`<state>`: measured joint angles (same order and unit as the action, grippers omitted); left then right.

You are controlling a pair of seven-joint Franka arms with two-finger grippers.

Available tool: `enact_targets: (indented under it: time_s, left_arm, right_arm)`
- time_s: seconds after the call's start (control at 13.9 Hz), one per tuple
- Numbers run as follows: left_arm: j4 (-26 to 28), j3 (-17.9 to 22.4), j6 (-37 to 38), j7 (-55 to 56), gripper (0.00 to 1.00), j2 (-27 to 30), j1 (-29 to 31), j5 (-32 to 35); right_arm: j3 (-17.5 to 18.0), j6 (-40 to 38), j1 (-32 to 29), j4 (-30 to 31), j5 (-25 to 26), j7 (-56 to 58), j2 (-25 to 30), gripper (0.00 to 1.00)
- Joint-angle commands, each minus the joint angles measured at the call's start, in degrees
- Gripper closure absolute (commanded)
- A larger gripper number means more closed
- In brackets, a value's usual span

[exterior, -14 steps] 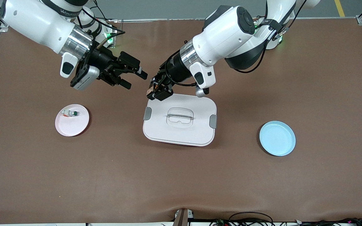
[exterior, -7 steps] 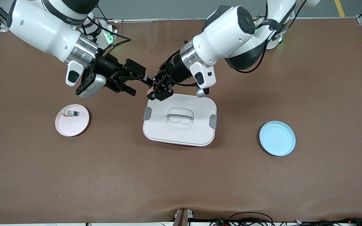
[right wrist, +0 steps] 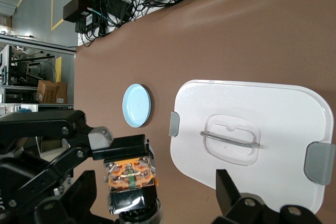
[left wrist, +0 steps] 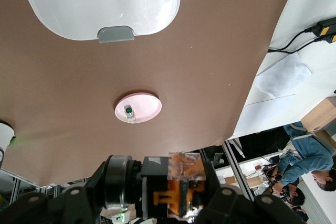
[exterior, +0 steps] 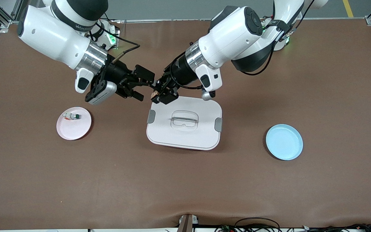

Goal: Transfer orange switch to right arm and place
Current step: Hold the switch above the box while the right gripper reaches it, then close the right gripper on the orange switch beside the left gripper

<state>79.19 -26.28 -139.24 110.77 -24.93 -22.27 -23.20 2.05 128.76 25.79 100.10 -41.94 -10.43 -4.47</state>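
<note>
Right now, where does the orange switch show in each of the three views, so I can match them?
Front view: orange switch in the left gripper, over the table by the white lidded box.
Left wrist view: orange switch at the bottom, between the fingers.
Right wrist view: orange switch low down, held by the left gripper.
Shared landmark: the white lidded box.

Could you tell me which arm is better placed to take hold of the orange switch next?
The right: the right gripper is open right at the orange switch, which the left gripper holds over the white lidded box.
</note>
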Motion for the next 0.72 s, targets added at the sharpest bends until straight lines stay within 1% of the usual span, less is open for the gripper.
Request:
enact_targets:
  time_s: [0.0,0.22,0.36,0.65]
  left_arm:
    - [-0.3,0.2,-0.4,1.8,0.73,0.5,-0.1,1.3]
    - [-0.3,0.2,-0.4,1.8,0.73,0.5,-0.1,1.3]
    - [-0.3,0.2,-0.4,1.8,0.73,0.5,-0.1,1.3]
    - [-0.3,0.2,-0.4,1.8,0.73,0.5,-0.1,1.3]
  right_arm:
    - [-0.6,0.5,1.5,-1.3,0.9,-1.7,-0.9,0.0]
    - [-0.6,1.8,2.2,-1.5,1.0,-2.1,-1.4,0.0]
    - [-0.6,1.9,2.2,-2.3,3.1,-2.1,-1.6,0.0]
    - [-0.6,1.9,2.4,-3.8,3.4,-2.1,-2.8,0.0]
